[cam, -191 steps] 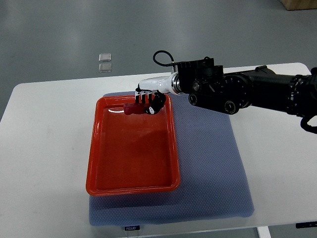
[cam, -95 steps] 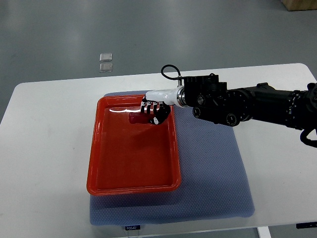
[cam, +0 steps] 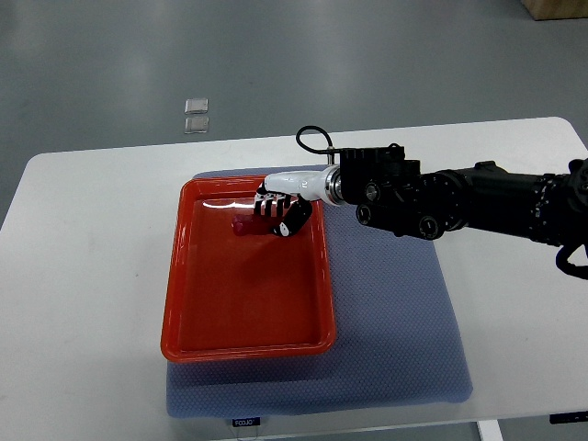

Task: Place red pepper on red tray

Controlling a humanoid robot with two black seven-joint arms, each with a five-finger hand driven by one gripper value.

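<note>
Black arm segments reach in from the right edge, crossing the white tabletop [cam: 83, 276] and ending in the right hand [cam: 279, 209], a white-backed hand with black fingers banded in white. That hand sits over the far end of the glossy red rectangular plastic tray [cam: 246, 276], just inside its far right corner. Its fingers [cam: 268, 208] are curled down around the small dark red pepper [cam: 244, 225], which pokes out to the left of the fingertips, low over the tray floor near the far wall. Whether the pepper touches the tray bottom I cannot tell from up here; red against red hides the line.

The tray rests with its long side running away from the robot, lying on the left part of a blue-grey woven mat [cam: 386, 322] that spreads out to the right and toward the near table edge. A thin black cable loop [cam: 312, 140] stands up from the wrist.

Beyond the table, on the grey floor [cam: 367, 55], lie two small clear square pieces [cam: 195, 115], one just behind the other.
</note>
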